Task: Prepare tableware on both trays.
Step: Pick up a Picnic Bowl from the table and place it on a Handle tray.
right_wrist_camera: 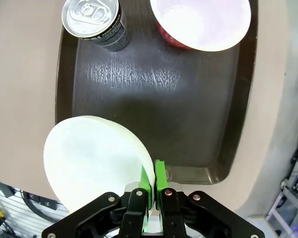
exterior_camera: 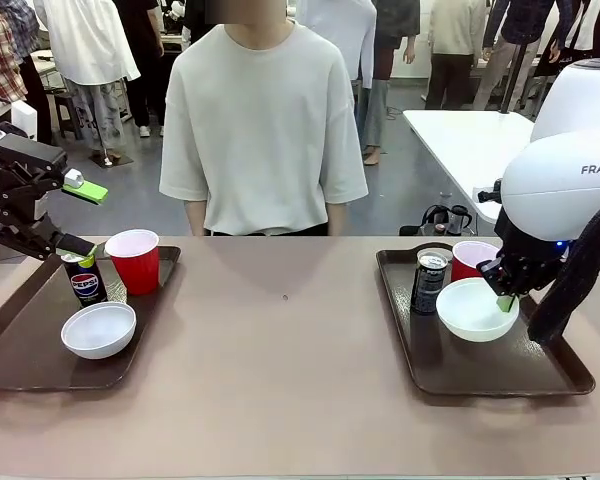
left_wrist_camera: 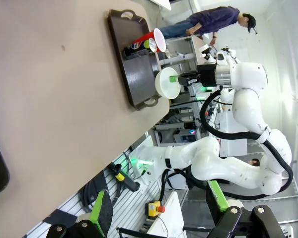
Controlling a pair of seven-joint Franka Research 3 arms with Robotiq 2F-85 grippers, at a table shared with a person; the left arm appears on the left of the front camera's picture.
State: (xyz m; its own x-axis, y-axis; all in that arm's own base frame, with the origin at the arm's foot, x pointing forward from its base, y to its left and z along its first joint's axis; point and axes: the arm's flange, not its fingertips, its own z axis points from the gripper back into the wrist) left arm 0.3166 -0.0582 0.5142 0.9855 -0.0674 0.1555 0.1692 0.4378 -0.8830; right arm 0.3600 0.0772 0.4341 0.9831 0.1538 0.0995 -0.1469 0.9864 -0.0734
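Right jaws pinching white bowl (right_wrist_camera: 92, 163) rim above right tray (right_wrist_camera: 198, 124), left jaws spread wide beside Pepsi can (exterior_camera: 84, 281)

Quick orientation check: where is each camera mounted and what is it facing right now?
Front: between the arms, facing the person; left gripper open, right gripper pinching the white bowl.
Left wrist: rolled sideways, looks across the table at the right arm.
Right wrist: looks down on the right tray.
Shared: that bowl.
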